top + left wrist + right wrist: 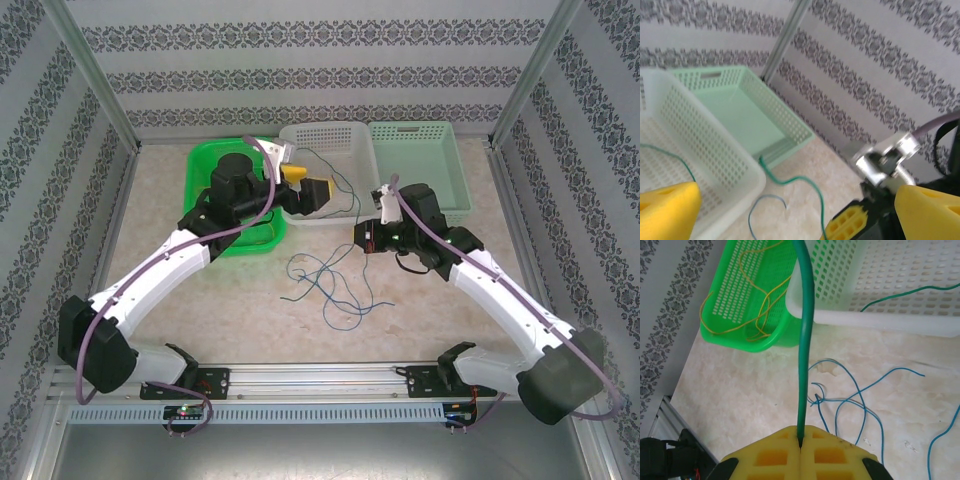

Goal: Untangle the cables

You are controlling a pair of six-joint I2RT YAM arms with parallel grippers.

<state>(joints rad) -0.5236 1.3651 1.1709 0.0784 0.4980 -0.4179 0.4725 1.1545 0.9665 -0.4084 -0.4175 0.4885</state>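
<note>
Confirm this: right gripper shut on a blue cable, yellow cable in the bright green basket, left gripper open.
One thing is wrong. The right gripper is shut on a green cable, not a blue one, as the right wrist view shows. The rest stands: the yellow cable lies in the bright green basket, and the left gripper is open.
</note>
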